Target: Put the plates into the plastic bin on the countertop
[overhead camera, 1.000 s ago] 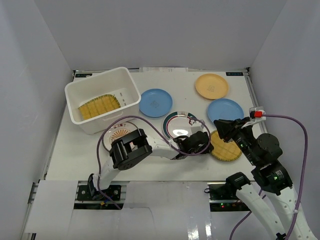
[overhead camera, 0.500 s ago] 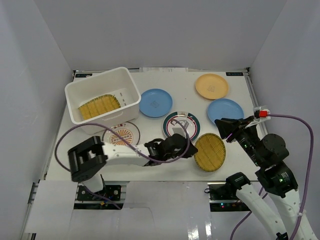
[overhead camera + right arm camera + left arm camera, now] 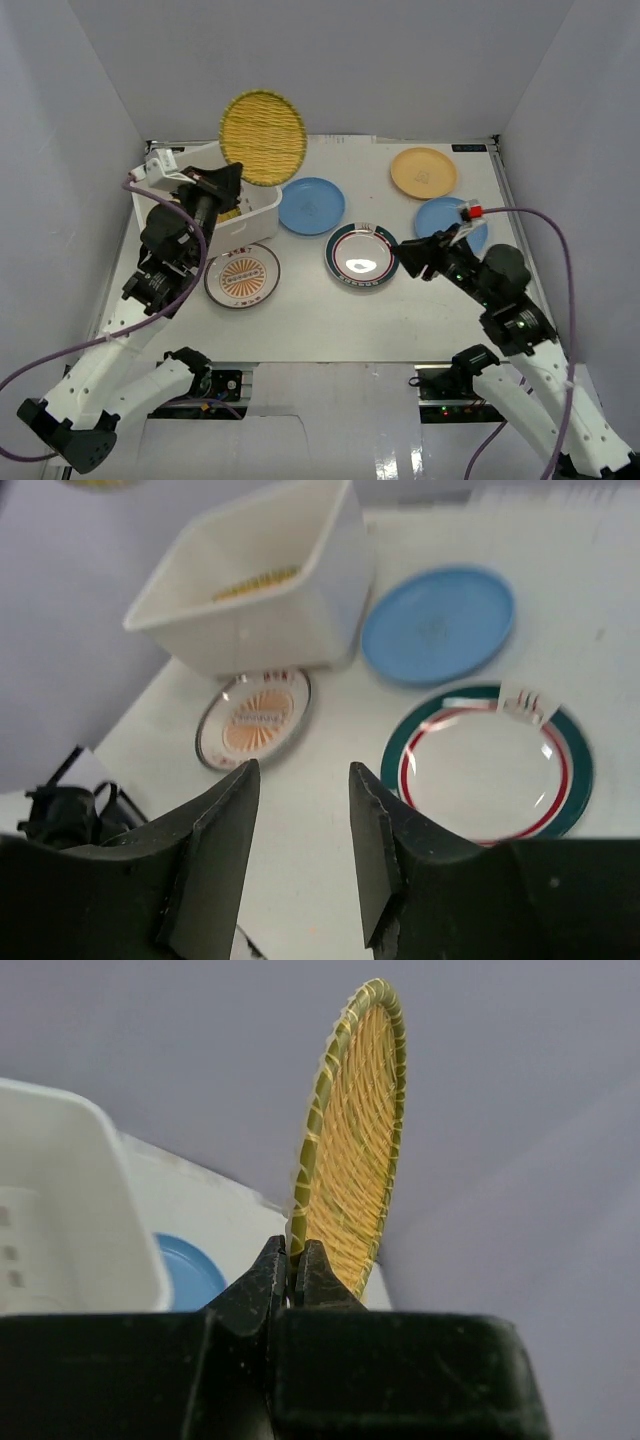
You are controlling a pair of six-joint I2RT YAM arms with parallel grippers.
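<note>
My left gripper [image 3: 226, 181] is shut on the rim of a yellow woven plate [image 3: 263, 138] and holds it upright, high over the white plastic bin [image 3: 258, 207]. The left wrist view shows the pinch [image 3: 295, 1260] on the plate's edge [image 3: 355, 1140]. Another yellow woven plate [image 3: 255, 582] lies inside the bin [image 3: 260, 610]. My right gripper [image 3: 404, 262] is open and empty [image 3: 300, 780], just right of the green-rimmed plate [image 3: 361, 257]. The orange-patterned plate [image 3: 242, 276], a blue plate [image 3: 311, 206], the orange-tan plate [image 3: 423, 172] and a second blue plate [image 3: 452, 212] lie on the countertop [image 3: 310, 310].
White walls enclose the countertop on three sides. The left arm and its purple cable cover the bin's left half. The right arm partly hides the second blue plate. A metal rail [image 3: 100, 300] runs along the left edge.
The left arm swung from the table's front middle up to the bin, lifting the yellow plate upright above it. The right gripper moved left toward the green-rimmed plate.
</note>
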